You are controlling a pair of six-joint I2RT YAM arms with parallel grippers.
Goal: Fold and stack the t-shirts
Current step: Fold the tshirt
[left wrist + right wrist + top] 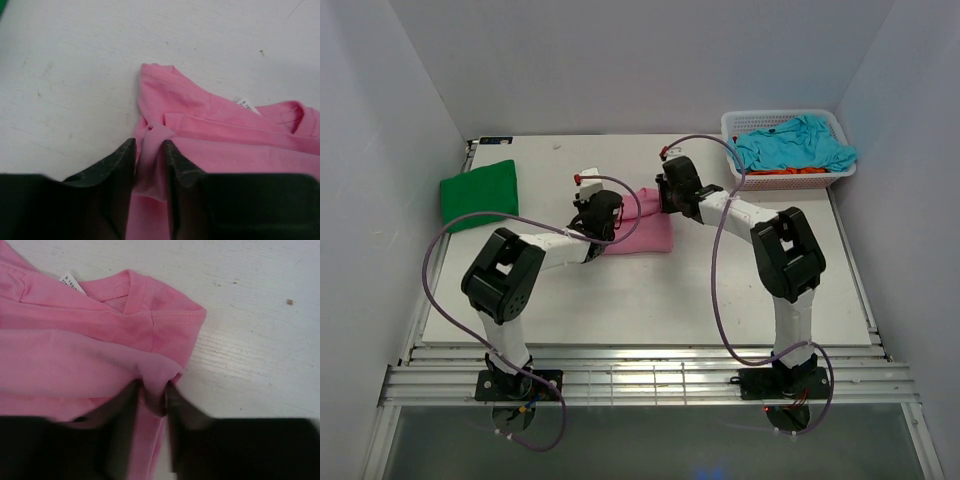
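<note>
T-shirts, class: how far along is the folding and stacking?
Done: the green t-shirt lies folded, far left. In hand: left gripper and right gripper each let go of the pink t-shirt. Left: the turquoise t-shirt and orange t-shirt in the basket, then stacking.

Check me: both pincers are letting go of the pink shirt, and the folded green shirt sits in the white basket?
Wrong: the folded green shirt lies on the table, outside the white basket (top external view). The left pincer and right pincer are letting go of the pink shirt.

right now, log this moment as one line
left gripper: letting go of pink t-shirt | right gripper: letting go of pink t-shirt | green t-shirt: folded, far left | turquoise t-shirt: in white mesh basket
</note>
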